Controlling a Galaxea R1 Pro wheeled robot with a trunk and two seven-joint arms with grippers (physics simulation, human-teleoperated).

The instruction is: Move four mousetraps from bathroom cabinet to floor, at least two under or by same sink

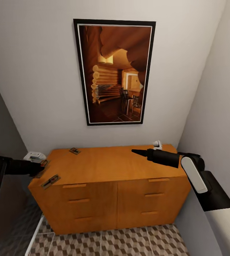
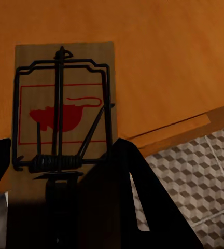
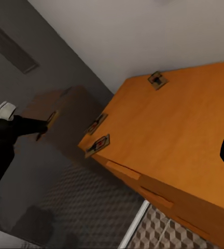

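Your left gripper (image 1: 44,164) grips a mousetrap (image 2: 65,111) off the cabinet's (image 1: 111,167) left edge. Your right gripper (image 1: 134,152) hovers over the top; its opening can't be told.

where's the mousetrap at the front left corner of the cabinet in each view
Head view: the front-corner mousetrap lies at the cabinet top's near left corner, at the picture's lower left.
Left wrist view: cannot tell whether the mousetrap seen close up there is this one.
Right wrist view: it lies left of centre, at the corner nearest the floor.
Shared landmark: the orange-brown cabinet top.
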